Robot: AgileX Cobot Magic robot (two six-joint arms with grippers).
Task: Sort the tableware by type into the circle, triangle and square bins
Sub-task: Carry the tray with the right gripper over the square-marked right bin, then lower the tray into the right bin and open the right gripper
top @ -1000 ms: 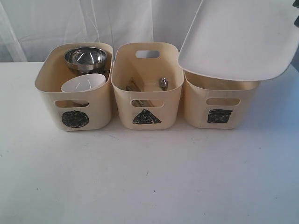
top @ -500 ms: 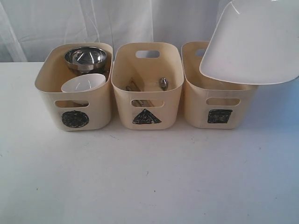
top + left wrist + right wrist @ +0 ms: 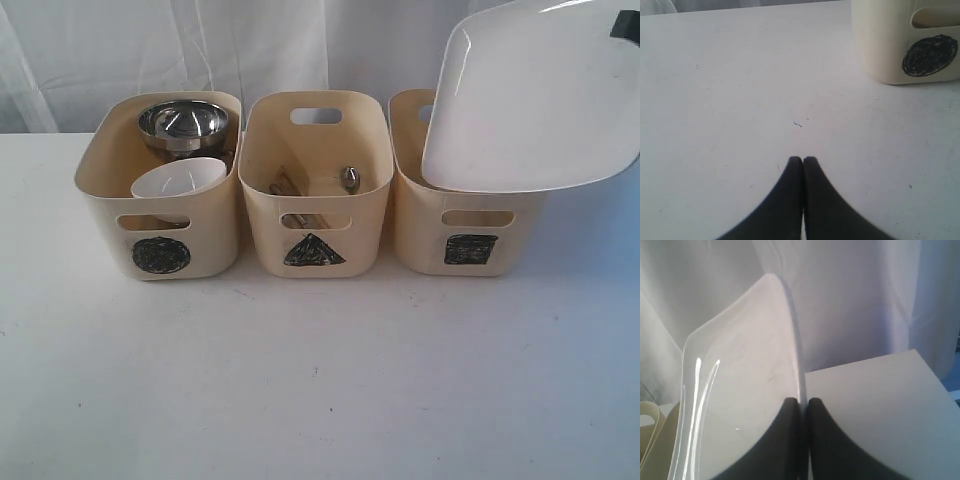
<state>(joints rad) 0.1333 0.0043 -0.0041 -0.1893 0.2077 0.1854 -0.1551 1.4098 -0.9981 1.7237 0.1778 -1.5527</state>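
Three cream bins stand in a row. The circle bin (image 3: 160, 215) on the left holds a large steel bowl (image 3: 183, 123) and a small white bowl (image 3: 178, 183). In the triangle bin (image 3: 315, 215) lie wooden chopsticks (image 3: 285, 185) and steel cutlery (image 3: 349, 179). Over the square bin (image 3: 470, 235) the large white square plate (image 3: 535, 100) hangs steeply tilted, its lower edge at the bin's rim. My right gripper (image 3: 802, 401) is shut on the plate's (image 3: 740, 390) edge; a dark bit of it shows at the exterior view's right edge. My left gripper (image 3: 802, 159) is shut and empty over bare table near the circle bin (image 3: 905, 40).
The white table (image 3: 320, 380) stretches in front of the bins. A white curtain (image 3: 250, 45) hangs close behind them. The table's far corner (image 3: 890, 385) shows beyond the plate in the right wrist view.
The plate has shifted a little right and lower over the square bin, still tilted, its face turned toward the camera. The left gripper has not moved.
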